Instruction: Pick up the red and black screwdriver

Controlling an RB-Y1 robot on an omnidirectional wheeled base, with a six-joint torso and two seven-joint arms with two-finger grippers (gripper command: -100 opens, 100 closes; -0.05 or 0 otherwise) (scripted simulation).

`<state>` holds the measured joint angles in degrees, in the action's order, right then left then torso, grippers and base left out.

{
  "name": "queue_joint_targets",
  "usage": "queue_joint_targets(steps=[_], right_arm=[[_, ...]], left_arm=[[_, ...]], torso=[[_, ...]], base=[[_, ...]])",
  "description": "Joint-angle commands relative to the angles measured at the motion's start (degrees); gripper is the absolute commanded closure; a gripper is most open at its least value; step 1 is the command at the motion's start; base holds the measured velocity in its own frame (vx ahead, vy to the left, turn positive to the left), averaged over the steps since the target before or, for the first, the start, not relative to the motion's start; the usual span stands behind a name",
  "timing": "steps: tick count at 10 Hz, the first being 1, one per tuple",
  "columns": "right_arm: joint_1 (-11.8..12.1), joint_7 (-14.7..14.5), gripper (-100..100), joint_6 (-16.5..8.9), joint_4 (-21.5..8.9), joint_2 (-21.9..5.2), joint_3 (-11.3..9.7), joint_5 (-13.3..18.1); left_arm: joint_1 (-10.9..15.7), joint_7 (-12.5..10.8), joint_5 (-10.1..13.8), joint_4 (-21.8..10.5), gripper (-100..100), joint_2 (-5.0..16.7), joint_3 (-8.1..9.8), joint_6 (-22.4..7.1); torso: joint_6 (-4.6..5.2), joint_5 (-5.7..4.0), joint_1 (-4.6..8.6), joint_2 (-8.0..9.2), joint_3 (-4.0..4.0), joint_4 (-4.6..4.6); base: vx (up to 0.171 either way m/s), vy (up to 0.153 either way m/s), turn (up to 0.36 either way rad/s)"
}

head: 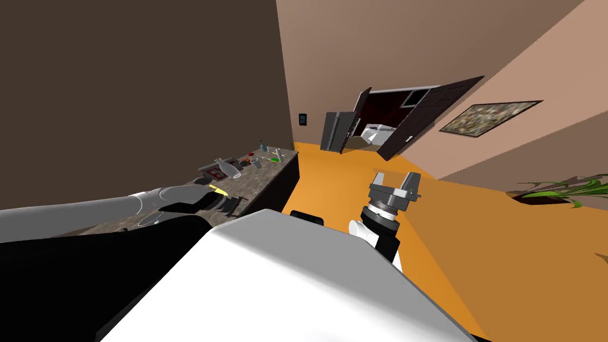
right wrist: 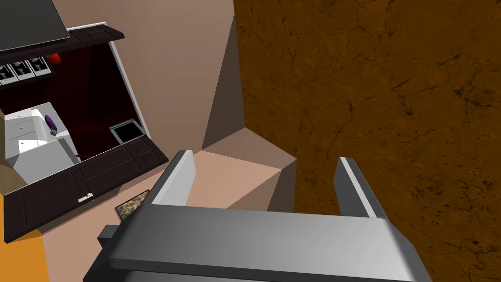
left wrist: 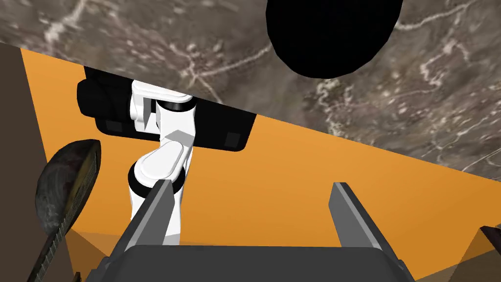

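A marbled grey countertop [head: 261, 178] runs along the left wall in the head view. Among the small items at its far end lies a small red thing [head: 247, 160]; I cannot tell whether it is the screwdriver. My left arm reaches over the counter's near part, and its gripper [head: 229, 203] is beside a small yellow item [head: 217, 190]. In the left wrist view the left gripper [left wrist: 249, 196] is open with nothing between its fingers, over the counter's edge [left wrist: 401, 122] and the orange floor. My right gripper [head: 395, 185] is held open above the floor, away from the counter, with bare fingers [right wrist: 178, 176].
On the counter stand a pale bottle [head: 228, 168], cups and a green item [head: 274, 158]. A round black thing [left wrist: 332, 34] sits on the counter near my left hand, and a dark oval thing with a ribbed handle [left wrist: 68, 181] is well away from it, off the counter. Orange floor [head: 350, 178] leads to an open dark door [head: 415, 119].
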<state>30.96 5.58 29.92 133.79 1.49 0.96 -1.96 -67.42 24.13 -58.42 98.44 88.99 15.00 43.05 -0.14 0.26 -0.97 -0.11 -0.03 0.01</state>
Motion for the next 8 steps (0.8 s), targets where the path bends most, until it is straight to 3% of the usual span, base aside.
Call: queue_joint_targets(steps=[1,2,3,4,5,8], right_arm=[[0.00,0.00,0,0.00,0.00,0.00,0.00,0.00],[-0.01,0.00,0,0.00,0.00,0.00,0.00,0.00],[0.00,0.00,0,0.00,0.00,0.00,0.00,0.00],[0.00,0.00,0,0.00,0.00,0.00,0.00,0.00],[0.00,0.00,0,0.00,0.00,0.00,0.00,0.00],[0.00,0.00,0,0.00,0.00,-0.01,0.01,0.00]], left_arm=[[-2.37,1.23,-2.86,0.30,-100,2.67,1.35,-0.99],[-2.37,1.23,-3.24,0.30,-100,2.67,1.35,-0.99],[-3.98,2.26,-5.46,0.35,-100,4.53,2.22,-1.76],[-3.98,2.26,-5.46,0.35,-100,4.53,2.22,-1.76],[-5.49,3.22,-7.53,0.42,-100,6.20,3.07,-2.54],[-9.30,5.68,-12.78,0.79,-100,10.15,5.24,-4.69]], torso=[[0.00,0.00,0.00,0.00,0.00,0.00],[0.03,-0.02,0.04,0.04,0.02,0.01],[-0.02,-0.03,0.15,0.04,0.03,0.01],[0.02,-0.03,0.09,0.03,0.02,0.01],[-0.02,-0.03,0.13,0.01,0.01,0.01],[0.01,0.07,-0.33,-0.10,-0.06,-0.02]], base=[[-0.047,0.127,-0.137],[-0.041,0.102,-0.073],[-0.039,0.124,-0.133],[-0.031,0.112,-0.071],[-0.035,0.121,-0.094],[-0.013,0.243,-0.123]])
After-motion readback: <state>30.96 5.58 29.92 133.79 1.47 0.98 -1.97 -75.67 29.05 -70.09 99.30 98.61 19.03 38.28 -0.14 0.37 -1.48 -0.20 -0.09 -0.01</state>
